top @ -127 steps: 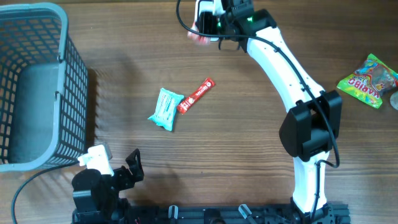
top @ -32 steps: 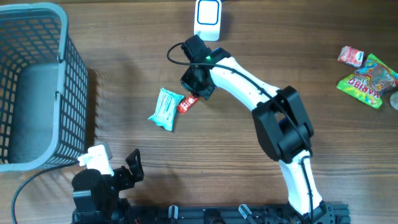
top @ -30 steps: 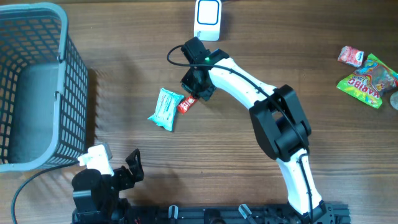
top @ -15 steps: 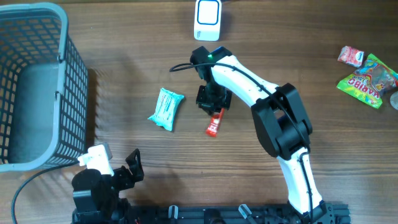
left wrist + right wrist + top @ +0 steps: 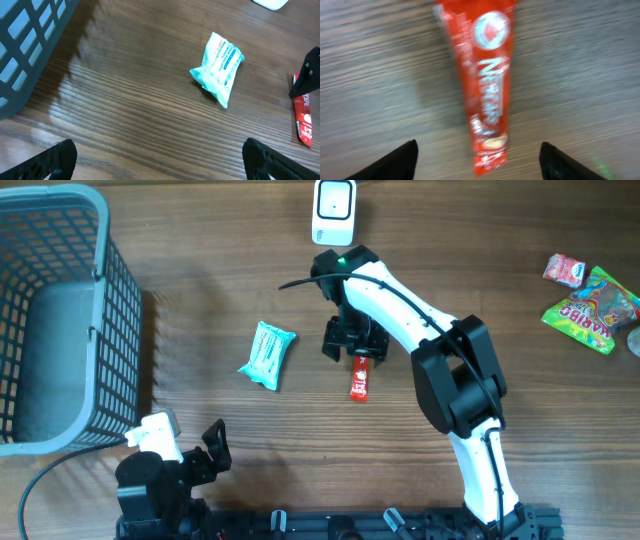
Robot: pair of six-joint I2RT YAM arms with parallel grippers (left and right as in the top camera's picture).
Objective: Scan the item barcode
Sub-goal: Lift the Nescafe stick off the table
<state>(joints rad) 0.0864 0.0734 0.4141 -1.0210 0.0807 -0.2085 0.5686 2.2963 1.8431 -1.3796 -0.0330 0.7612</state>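
Red stick sachet [image 5: 360, 380] is lying flat on the wooden table [image 5: 560, 430], a little right of the centre of the overhead frame and just below the right gripper [image 5: 355, 340]. In the right wrist view the right gripper's fingertips are standing wide apart, one at each lower corner of the frame. The sachet is running up between them and neither is touching it, so nothing is being held. The left gripper [image 5: 162, 159] is also standing wide apart over bare wood at the lower left, well clear of the work.

The main risk is lying in the pick-up. The sachet is thin and flat, so closing fingertips are likely to be sliding over it, or pushing it round on the wood, rather than catching it. A grip near one end could leave it drooping or twisting.

The logo face is showing upward and no barcode is visible, so the code may end up facing away from the white scanner [image 5: 333, 210] at the upper centre, which is sitting well apart. The teal packet [image 5: 268, 353] is lying near on the left, and a wide sweep could be knocking it.
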